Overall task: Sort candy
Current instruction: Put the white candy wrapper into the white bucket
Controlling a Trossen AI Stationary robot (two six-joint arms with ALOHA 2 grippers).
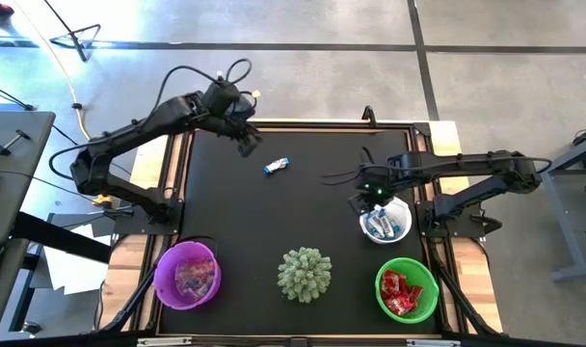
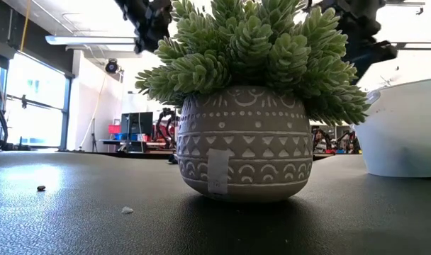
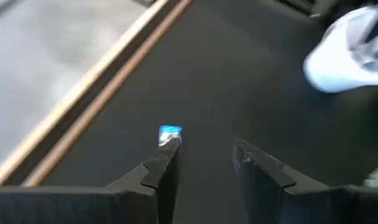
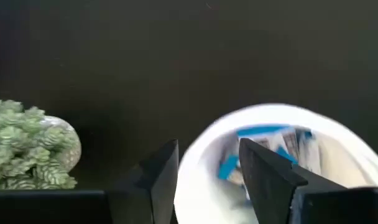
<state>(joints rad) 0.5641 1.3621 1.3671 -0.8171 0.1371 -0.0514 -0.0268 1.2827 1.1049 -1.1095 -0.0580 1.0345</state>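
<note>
One blue-and-white candy (image 1: 277, 166) lies on the black table's far half. My left gripper (image 1: 247, 143) hangs open just to its far left. In the left wrist view the candy (image 3: 170, 132) shows right past one fingertip, and nothing lies between the fingers of the gripper (image 3: 206, 152). My right gripper (image 1: 375, 198) stands open over the far rim of the white bowl (image 1: 385, 222). That bowl holds blue-and-white candies (image 4: 270, 146). The gripper (image 4: 207, 168) has nothing between its fingers.
A purple bowl (image 1: 187, 275) with pinkish candy sits at the near left. A green bowl (image 1: 407, 289) with red candy sits at the near right. Between them stands a spiky pale-green plant in a patterned pot (image 2: 244, 149). Wooden rails (image 1: 173, 193) edge the table.
</note>
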